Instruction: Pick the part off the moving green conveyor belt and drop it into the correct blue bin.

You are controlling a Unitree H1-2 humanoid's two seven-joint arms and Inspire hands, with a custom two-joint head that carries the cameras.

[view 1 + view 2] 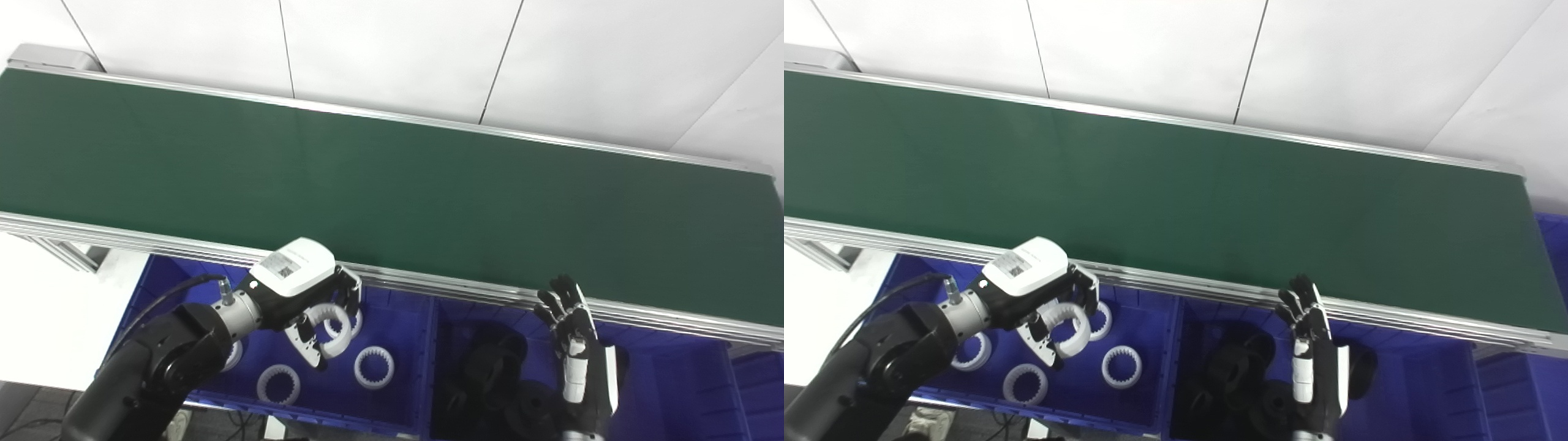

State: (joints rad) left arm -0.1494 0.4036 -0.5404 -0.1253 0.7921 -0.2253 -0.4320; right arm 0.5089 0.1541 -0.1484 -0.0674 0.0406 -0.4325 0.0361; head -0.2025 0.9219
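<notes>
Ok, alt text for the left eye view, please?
The left hand holds a white toothed plastic ring above the left blue bin of matching rings. The right hand hangs open over the black-parts bin; the green belt is bare.

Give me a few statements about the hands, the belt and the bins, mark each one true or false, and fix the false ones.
1. The left hand holds a white ring. True.
2. That ring hangs over the bin of black parts. False: it hangs over the bin of white rings.
3. The visible stretch of green belt carries no part. True.
4. The right hand grips a black part. False: it is open and holds nothing.
5. The white rings lie in the right-hand bin. False: they lie in the left one.
</notes>
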